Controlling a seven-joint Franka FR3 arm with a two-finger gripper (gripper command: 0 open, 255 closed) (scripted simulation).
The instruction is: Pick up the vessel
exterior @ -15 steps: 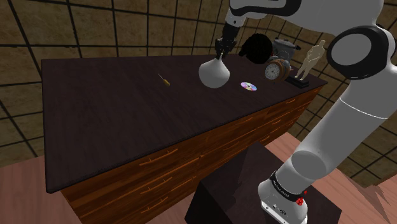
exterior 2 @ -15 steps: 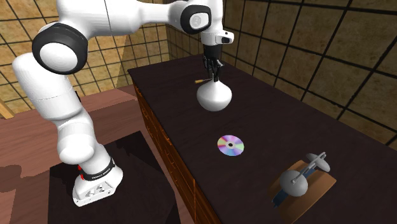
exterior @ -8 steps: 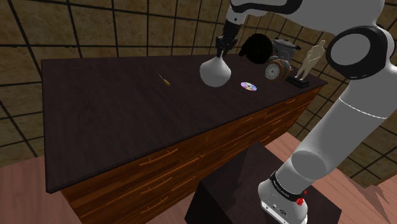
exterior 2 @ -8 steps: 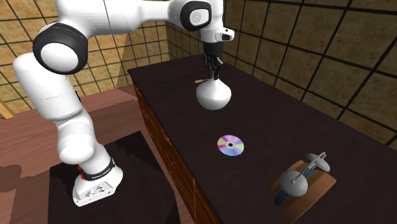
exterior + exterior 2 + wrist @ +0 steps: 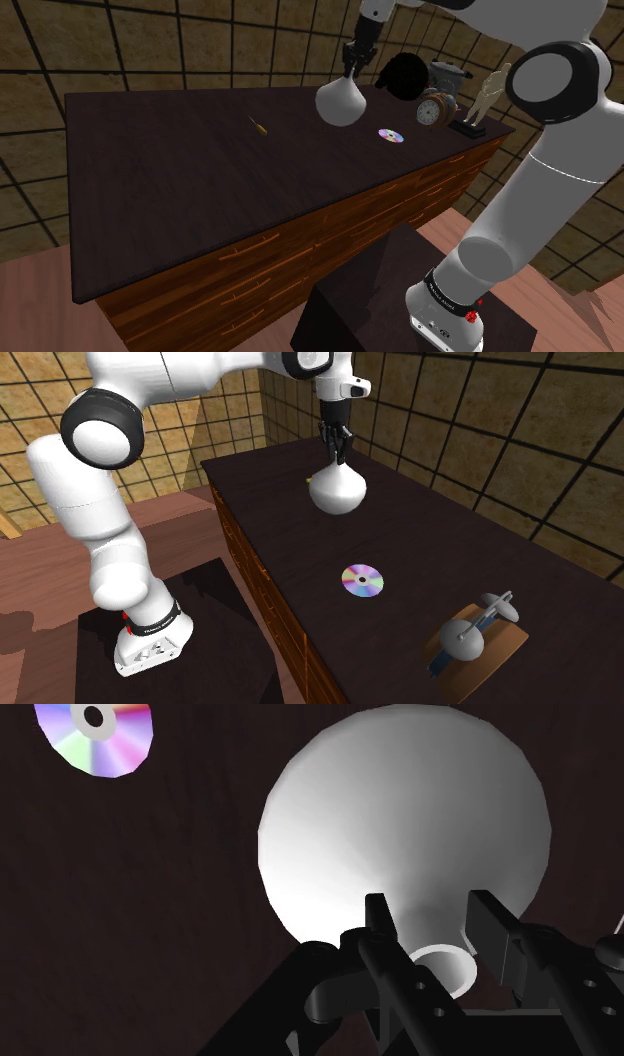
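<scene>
Tool (image 5: 351,75) (image 5: 338,454) (image 5: 431,910) was found pointing down over the bench (image 5: 170,190) (image 5: 470,532), with its two black fingers closed on the narrow neck of the vessel (image 5: 340,103) (image 5: 337,492) (image 5: 400,824), one finger on either side. In the wrist view the neck's open rim showed between the fingers, with the round white body swelling out beyond them. The vessel hung upright below the tool, over the far part of the dark bench top in the shoulder view. Whether its base was touching the top could not be determined. A rainbow-sheened disc (image 5: 390,135) (image 5: 362,581) (image 5: 95,734) lay flat on the bench, apart from the vessel and to its right in the shoulder view. A small screwdriver (image 5: 257,124) with a yellow handle lay on the bench well to the vessel's left in that view. At the bench's far right end in the shoulder view stood a round clock (image 5: 432,108), a pale statuette (image 5: 487,93) and a black object (image 5: 405,75), all clear of the vessel. The bench front showed wooden drawers.
</scene>
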